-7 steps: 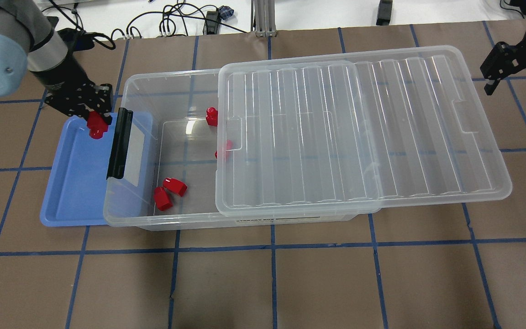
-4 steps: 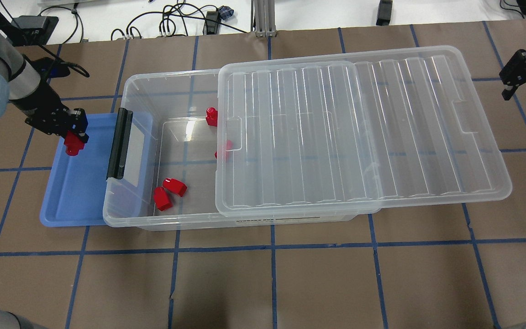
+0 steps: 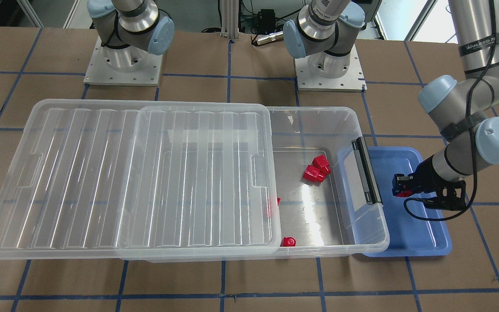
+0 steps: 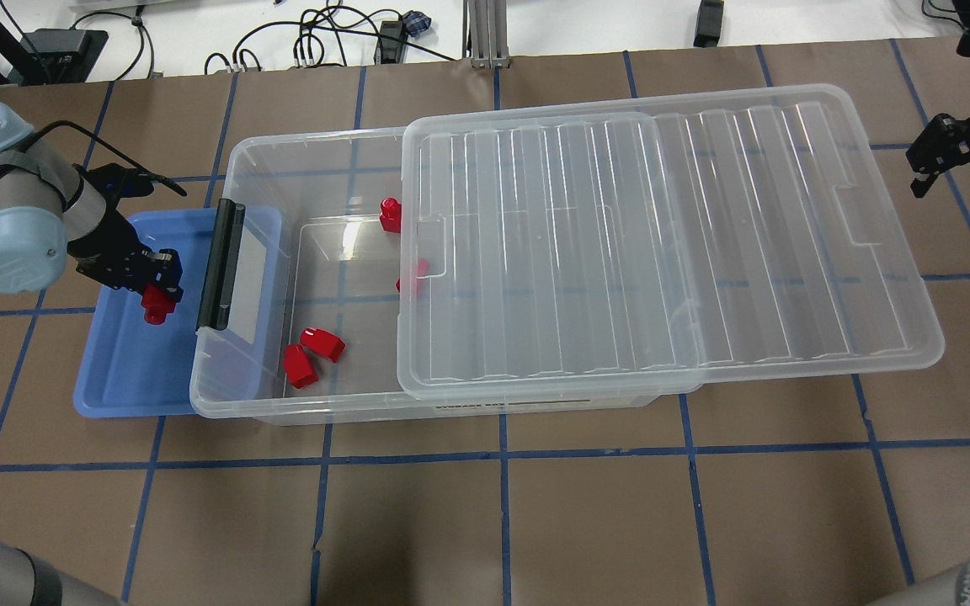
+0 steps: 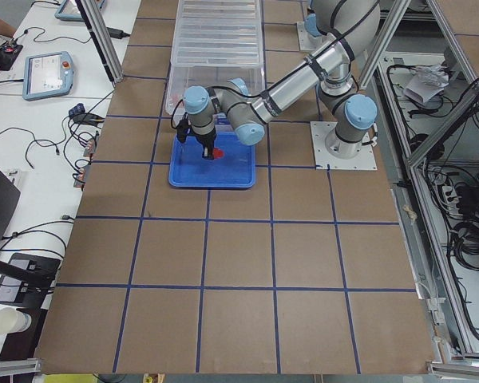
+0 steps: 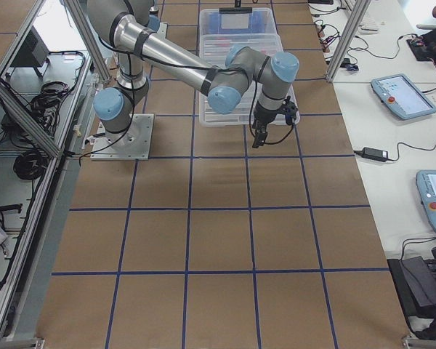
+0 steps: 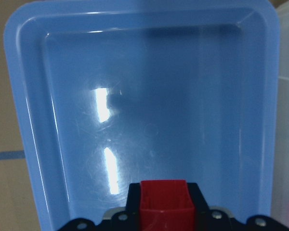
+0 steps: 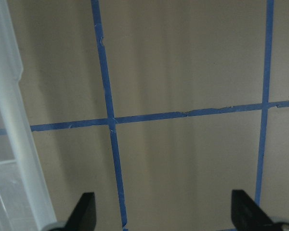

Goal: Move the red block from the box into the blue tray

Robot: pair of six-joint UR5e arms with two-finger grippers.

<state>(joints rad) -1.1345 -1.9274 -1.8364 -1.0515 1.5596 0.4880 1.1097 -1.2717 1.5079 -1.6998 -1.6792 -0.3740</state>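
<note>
My left gripper [image 4: 158, 296] is shut on a red block [image 4: 157, 305] and holds it low over the blue tray [image 4: 123, 370]; it also shows in the front view [image 3: 401, 186] and the left wrist view [image 7: 164, 204]. The blue tray [image 3: 422, 234] lies partly under the end of the clear box [image 4: 241, 396]. Several more red blocks [image 4: 311, 353] lie inside the box. The ribbed lid [image 4: 662, 236] is slid aside, leaving the latch end open. My right gripper [image 4: 961, 172] is open and empty over the table beyond the lid's far end.
The black latch bar [image 4: 222, 265] stands at the box end next to my left gripper. Cables [image 4: 317, 38] and a metal post lie beyond the table's far edge. Brown table with blue tape grid [image 4: 502, 522] lies in front of the box.
My left gripper has carried the red block from the tray's far corner toward the tray's middle and lower. My right gripper shifted slightly near the lid's end.
</note>
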